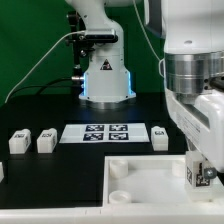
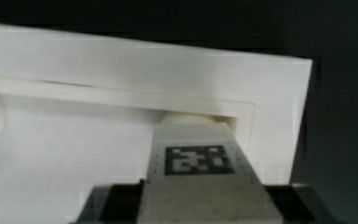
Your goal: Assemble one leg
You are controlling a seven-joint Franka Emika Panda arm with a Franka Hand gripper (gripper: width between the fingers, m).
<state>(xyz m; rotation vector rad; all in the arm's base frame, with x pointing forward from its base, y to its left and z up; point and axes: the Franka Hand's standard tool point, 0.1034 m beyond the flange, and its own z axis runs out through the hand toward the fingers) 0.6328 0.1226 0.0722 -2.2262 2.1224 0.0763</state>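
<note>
In the wrist view the fingers are closed on the leg, one dark pad on each side of its near end. The leg runs straight out from between them, and the face with its black-and-white tag is turned to the camera. The leg's far end meets the inner corner of the white tray, right at a small rounded shape there. Whether it is seated in that corner cannot be told. In the exterior view the leg stands upright in the lower right of the frame. It is held under the arm's wrist, with the tag face towards the exterior view's left. Its lower end is at the right-hand part of the tray, which lies along the bottom edge of the frame on the black tabletop. Beyond the tray, at mid-frame, lies the marker board. One loose post stands just beside its right end, and two more posts stand apart to its left. The arm's base sits behind the marker board in the upper middle.
</note>
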